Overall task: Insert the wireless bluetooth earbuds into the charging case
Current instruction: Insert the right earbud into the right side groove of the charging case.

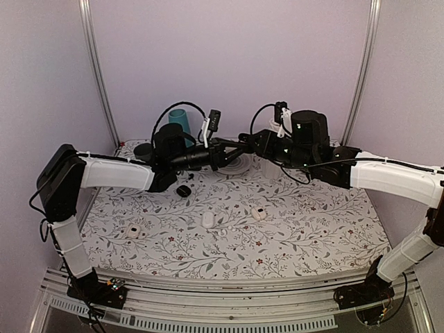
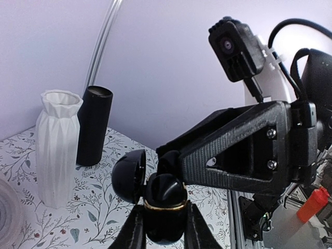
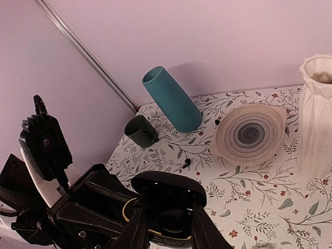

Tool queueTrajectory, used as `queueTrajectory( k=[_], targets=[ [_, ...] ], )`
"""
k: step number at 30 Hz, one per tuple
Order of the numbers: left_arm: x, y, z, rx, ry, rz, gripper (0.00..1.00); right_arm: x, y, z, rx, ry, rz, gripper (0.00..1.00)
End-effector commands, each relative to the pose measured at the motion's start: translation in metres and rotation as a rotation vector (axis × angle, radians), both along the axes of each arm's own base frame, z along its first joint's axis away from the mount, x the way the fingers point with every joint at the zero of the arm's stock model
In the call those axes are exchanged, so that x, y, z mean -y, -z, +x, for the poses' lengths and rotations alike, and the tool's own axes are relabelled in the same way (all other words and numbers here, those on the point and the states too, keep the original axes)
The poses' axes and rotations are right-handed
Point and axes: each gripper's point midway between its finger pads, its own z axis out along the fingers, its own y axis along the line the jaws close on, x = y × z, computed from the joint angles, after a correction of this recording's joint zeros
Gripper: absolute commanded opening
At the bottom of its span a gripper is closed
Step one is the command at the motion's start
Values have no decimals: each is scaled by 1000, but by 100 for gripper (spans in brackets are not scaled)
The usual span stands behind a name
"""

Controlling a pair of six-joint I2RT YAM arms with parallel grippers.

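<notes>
- Left gripper [image 2: 165, 223] is clenching the black charging case [image 2: 165, 194] from both sides, holding it in the air above the far middle of the table [image 1: 312, 236].
- Its lid [image 2: 128, 175] is standing open, and a gold ring is showing around the case's mouth.
- Right gripper [image 3: 170, 220] is reaching in from the right and meeting the case at its open top. Its fingers are standing a little apart, and no grip is showing between them.
- One tiny black earbud [image 3: 187, 163] is lying on the table toward the far-left corner, between the dark mug [image 3: 140, 130] and the plate [image 3: 251, 133], touching neither.
- Behind the mug, a teal cup [image 3: 171, 101] is standing near the far edge.
- To the right of the plate, a white vase [image 3: 316, 119] is standing upright.
- Toward the near edge, three white cases are lying in a loose row, well apart: the left white case [image 1: 133, 232], the middle white case [image 1: 207, 219] and the right white case [image 1: 259, 213].
- Between that row and the left gripper, a small black object [image 1: 184, 191] is lying on the table, too small to tell what it is.
</notes>
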Motion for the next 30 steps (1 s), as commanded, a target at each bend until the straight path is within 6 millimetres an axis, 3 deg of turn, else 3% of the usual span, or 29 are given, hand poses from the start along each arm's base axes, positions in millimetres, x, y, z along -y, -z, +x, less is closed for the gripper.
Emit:
queueTrajectory(
  k=[1, 4, 15, 23, 25, 30],
  targets=[
    [-8, -43, -11, 123, 4, -83, 0, -7, 15, -11, -64, -46, -35, 31],
    [-10, -43, -11, 132, -2, -80, 0, -7, -4, -11, -42, -47, -5, 34],
    [-17, -48, -14, 165, 6, -75, 0, 6, -25, -13, -26, -52, 35, 45],
    [-22, -48, -23, 186, 43, -44, 0, 21, -57, -12, 74, -39, 79, 70],
    [-23, -47, -27, 193, 54, -32, 0, 23, -56, -12, 92, -47, 85, 78],
    [-25, -49, -41, 217, 111, -12, 0, 28, -69, -11, 140, -125, 122, 85]
  ],
)
